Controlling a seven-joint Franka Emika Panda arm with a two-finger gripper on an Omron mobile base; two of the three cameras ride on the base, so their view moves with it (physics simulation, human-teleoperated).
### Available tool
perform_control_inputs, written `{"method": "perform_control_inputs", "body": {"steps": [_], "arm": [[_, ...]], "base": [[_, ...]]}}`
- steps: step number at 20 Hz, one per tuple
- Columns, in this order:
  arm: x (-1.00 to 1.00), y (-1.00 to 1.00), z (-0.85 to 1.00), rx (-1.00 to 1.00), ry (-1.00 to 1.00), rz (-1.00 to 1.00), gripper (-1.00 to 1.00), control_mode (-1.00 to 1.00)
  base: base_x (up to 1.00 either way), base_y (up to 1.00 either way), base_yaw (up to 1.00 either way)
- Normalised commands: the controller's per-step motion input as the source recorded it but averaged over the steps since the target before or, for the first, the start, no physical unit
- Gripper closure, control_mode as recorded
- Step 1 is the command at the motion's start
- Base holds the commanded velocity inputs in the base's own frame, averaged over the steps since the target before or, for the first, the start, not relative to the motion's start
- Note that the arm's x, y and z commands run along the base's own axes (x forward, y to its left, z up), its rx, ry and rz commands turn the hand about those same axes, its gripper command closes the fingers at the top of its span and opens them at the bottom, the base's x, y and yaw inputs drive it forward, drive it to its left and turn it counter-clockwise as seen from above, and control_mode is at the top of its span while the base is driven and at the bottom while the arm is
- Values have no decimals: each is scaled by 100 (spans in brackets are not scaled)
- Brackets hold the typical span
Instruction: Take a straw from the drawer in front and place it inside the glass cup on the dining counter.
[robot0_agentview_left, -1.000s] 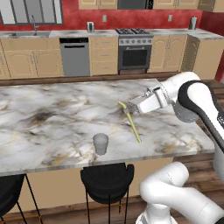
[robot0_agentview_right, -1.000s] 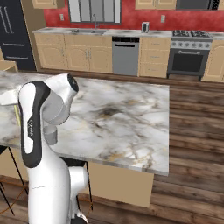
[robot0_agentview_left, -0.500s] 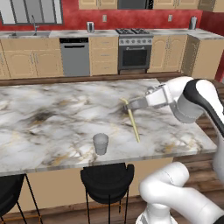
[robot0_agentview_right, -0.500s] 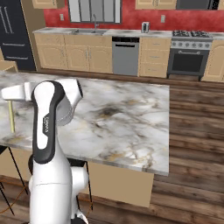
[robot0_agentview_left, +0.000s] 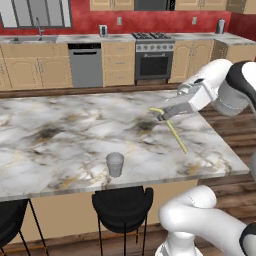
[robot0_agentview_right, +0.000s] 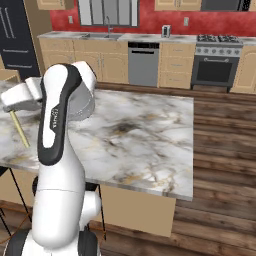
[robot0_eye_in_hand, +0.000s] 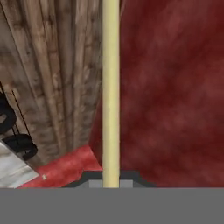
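Note:
My gripper (robot0_agentview_left: 161, 117) is shut on the straw (robot0_agentview_left: 176, 135), a thin pale yellow-green stick. It holds the straw near the upper end, and the stick slants down to the right above the dining counter (robot0_agentview_left: 60, 130). The glass cup (robot0_agentview_left: 115, 164) stands upright near the counter's front edge, left of and nearer than the gripper, well apart from the straw. In the right base view the gripper (robot0_agentview_right: 11, 109) is at the far left with the straw (robot0_agentview_right: 20, 131) hanging below it. The hand view has the straw (robot0_eye_in_hand: 110, 87) running straight up from between the fingers. The drawer is out of view.
Black stools (robot0_agentview_left: 122, 200) stand under the counter's front edge. The marble slab ends just right of the straw (robot0_agentview_left: 225, 155), with wooden floor (robot0_agentview_right: 220, 150) beyond. Cabinets, a dishwasher (robot0_agentview_left: 86, 65) and a stove (robot0_agentview_left: 152, 60) line the red back wall.
The gripper has carried the straw a little to the right over the counter, and the straw now slants more. The cup has not moved.

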Motion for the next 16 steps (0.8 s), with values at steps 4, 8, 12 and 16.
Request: {"method": "perform_control_inputs", "body": {"steps": [4, 8, 12, 16], "arm": [[0, -13, -42, 0, -71, 37, 100, -100], [0, -3, -34, 0, -74, 31, 100, -100], [14, -4, -36, 6, -70, 28, 100, -100], [49, -11, -26, 18, -53, 24, 100, -100]], "base": [[0, 0, 0], [0, 0, 0], [0, 0, 0], [0, 0, 0]]}}
